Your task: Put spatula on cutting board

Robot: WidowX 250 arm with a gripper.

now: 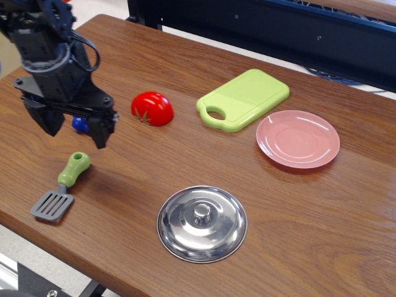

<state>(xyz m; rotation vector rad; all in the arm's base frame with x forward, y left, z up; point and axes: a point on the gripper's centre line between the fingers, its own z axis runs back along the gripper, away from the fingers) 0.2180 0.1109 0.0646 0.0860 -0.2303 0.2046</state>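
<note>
Wooden table [322, 229] — dark blue frame [297, 31] behind, pale floor beyond.

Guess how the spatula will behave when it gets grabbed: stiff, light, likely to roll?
The spatula looks like moulded toy plastic, so probably stiff and light. Its flat slotted blade lies on the table, so rolling seems unlikely. The chunky rounded handle may slip or pivot in the open gripper.
</note>
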